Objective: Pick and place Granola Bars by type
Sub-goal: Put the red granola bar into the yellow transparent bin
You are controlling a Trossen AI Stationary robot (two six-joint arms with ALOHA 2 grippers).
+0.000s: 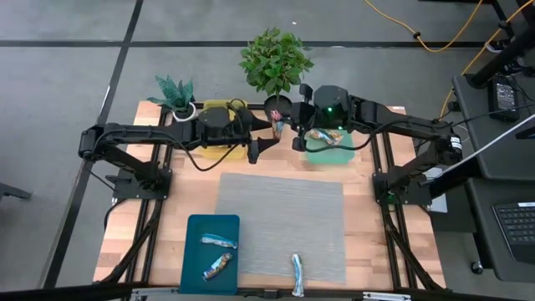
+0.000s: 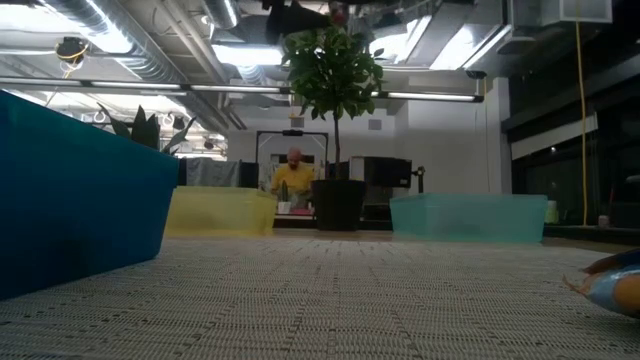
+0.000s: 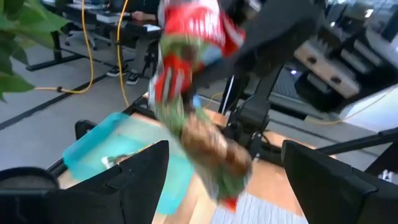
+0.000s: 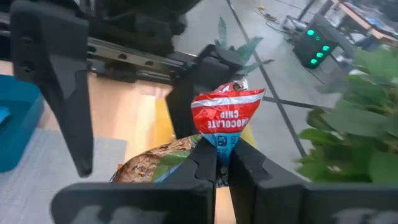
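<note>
The wooden bench (image 1: 368, 251) carries a gray mat (image 1: 280, 226) in its middle. At the far edge stand a yellow tray (image 1: 219, 154) and a light green tray (image 1: 334, 155), with a leafy plant (image 1: 276, 60) between them and a smaller plant (image 1: 175, 92) at the far left corner. A dark blue tray (image 1: 194, 259) sits at the near edge, left of the mat.

Both arms meet above the far edge, between the yellow and the green tray. The right pincer (image 4: 222, 163) is closed on the upper end of a granola bar (image 4: 225, 118) with a red wrapper, and holds it up in the air. The left pincer (image 3: 224, 180) is wide open and holds nothing; the bar hangs in the gap between its two fingers (image 3: 140, 171).

Two other bars (image 1: 217, 253) lie in the blue tray, some lie in the green tray, and one bar (image 1: 298, 272) lies on the mat near its near edge.

This looks like a hand-over of the red bar from one arm to the other. Next, I think the left pincer must close on the free part of the bar before the right one lets go, and then carry it to the tray of its type.
</note>
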